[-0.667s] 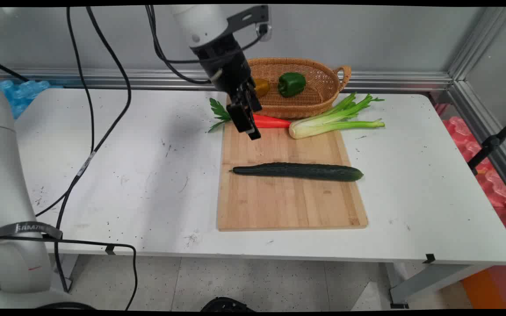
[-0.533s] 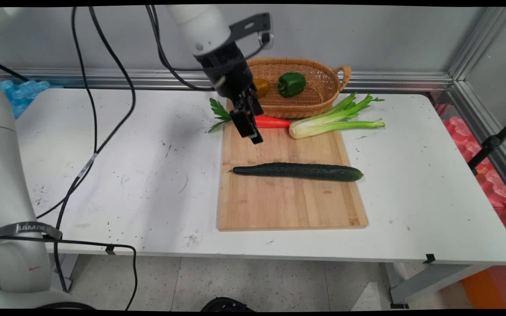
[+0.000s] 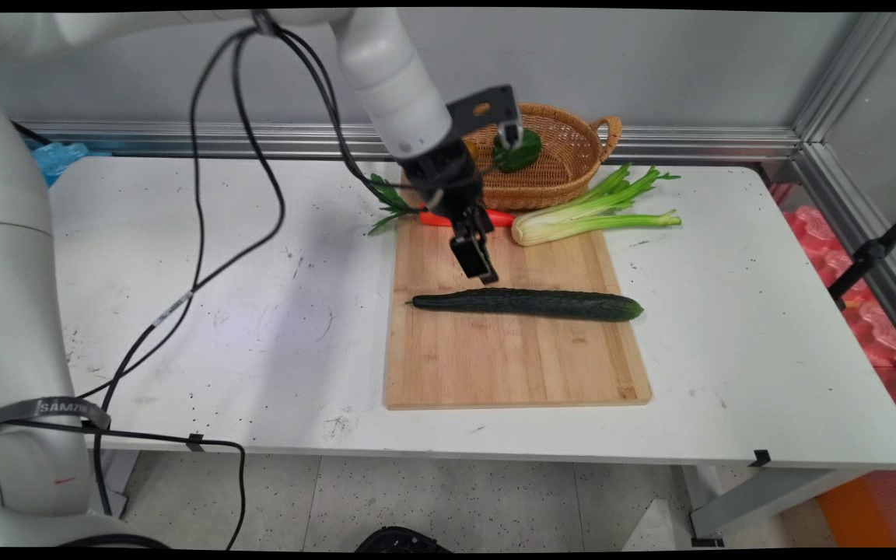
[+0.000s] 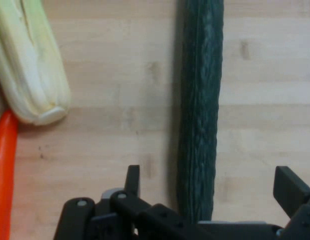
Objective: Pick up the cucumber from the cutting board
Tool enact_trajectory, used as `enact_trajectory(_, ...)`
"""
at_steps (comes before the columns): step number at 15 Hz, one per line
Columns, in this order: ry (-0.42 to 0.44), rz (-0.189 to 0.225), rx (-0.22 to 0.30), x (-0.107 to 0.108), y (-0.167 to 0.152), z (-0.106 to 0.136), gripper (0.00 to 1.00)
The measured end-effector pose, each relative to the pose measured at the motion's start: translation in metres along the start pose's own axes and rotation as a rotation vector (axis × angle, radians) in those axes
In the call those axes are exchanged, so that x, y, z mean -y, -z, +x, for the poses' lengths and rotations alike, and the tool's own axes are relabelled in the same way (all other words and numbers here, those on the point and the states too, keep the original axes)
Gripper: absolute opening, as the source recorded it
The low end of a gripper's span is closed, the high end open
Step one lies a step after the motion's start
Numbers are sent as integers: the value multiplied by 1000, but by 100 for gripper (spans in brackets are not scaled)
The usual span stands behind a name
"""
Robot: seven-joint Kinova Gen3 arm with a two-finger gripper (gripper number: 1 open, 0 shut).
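Bare board (image 3: 495, 358) beside cucumber (image 3: 530, 303); carrot (image 3: 495, 218), celery (image 3: 588, 218) behind.

The main view looks down from above the near side of the worktop (image 3: 246, 327) toward the back wall, taking in the whole surface from some way off. The hand view looks down along the end effector (image 4: 207, 197), close above the cutting board (image 4: 119, 100). Both views share the board (image 3: 510, 365), cucumber (image 3: 530, 303) (image 4: 200, 115), celery (image 3: 592, 214) (image 4: 29, 70) and carrot (image 3: 495, 219) (image 4: 3, 170).

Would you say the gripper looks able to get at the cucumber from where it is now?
Probably yes. The gripper hangs open just above the cucumber, which lies alone across the board; nothing stands between them, and the carrot and celery lie apart from it.
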Motion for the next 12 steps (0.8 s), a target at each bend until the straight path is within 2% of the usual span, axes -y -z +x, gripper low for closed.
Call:
enact_trajectory(7,-27,1,13,-2,-62,7,100)
enact_trajectory(12,-37,8,19,-2,-91,10,100)
